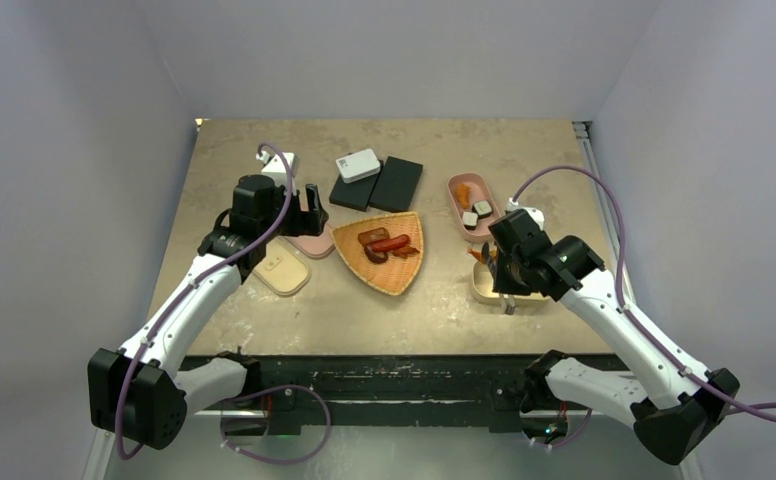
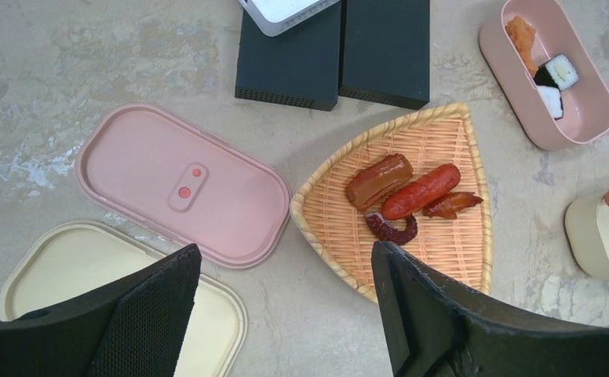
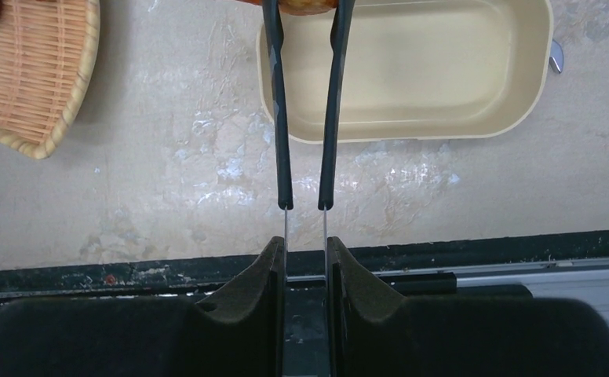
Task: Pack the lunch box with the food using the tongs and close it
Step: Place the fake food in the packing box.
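Tabletop (image 1: 364,320) mottled beige; walls (image 1: 384,50) seemingly grey.

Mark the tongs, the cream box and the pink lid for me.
tongs (image 3: 332,118), right wrist view, right black arm.
cream box (image 3: 443,71), right wrist view, bare floor.
pink lid (image 2: 182,188), left wrist view, middle of top.

My left arm (image 1: 179,310) & right arm (image 1: 616,306): white link shells, blk joints & bases, a purple cable (image 1: 285,200) looped along each. Left gripper (image 2: 283,259): blk wedge fingers (image 2: 156,314) w/ fine mesh-textured faces.

Open tabletop (image 3: 176,157) between wicker tray (image 3: 34,71) and cream box (image 3: 411,129)
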Robot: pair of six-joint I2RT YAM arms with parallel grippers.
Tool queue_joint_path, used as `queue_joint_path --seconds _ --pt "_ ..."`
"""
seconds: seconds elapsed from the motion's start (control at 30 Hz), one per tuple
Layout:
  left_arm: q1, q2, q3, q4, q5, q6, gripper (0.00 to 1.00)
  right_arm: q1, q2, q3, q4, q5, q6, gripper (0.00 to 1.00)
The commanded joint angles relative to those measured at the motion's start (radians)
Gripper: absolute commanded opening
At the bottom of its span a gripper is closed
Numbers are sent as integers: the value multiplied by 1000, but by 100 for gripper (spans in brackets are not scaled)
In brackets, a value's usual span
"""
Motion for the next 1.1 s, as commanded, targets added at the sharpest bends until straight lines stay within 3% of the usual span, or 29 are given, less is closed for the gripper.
queue_joint_path --seconds 0.0,0.73,1.07 --pt "-1 -2 -5 40 16 -18 79 -5 -6 -5 16 -39 -17 0" --pt "-1 -1 -5 42 18 -18 79 -5 2 56 22 -92 -34 0" --pt "-1 -5 -5 42 13 -18 79 -5 8 62 15 -19 -33 0"
